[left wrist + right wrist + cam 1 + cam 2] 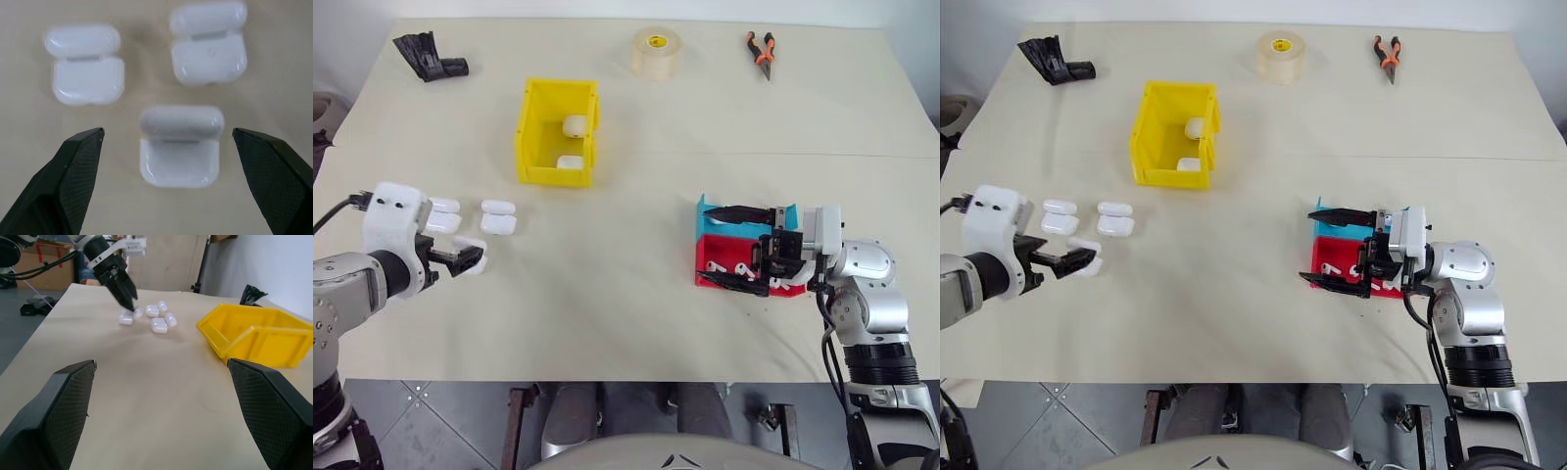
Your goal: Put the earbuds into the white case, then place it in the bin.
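Right wrist view looks past the table (146, 396) to cardboard boxes (46, 271) on a room floor, which the head views leave out; it also catches the yellow bin (259, 340) and the left gripper (128, 301) over the cases. Head views show two cases inside the bin, a tape roll (657, 52), pliers (761, 49), and the right gripper (744, 247) spread wide around the red tray (717, 257) of earbuds (726, 266). Left wrist view shows the white case (180, 147), lid open, between released, wide-apart fingers.
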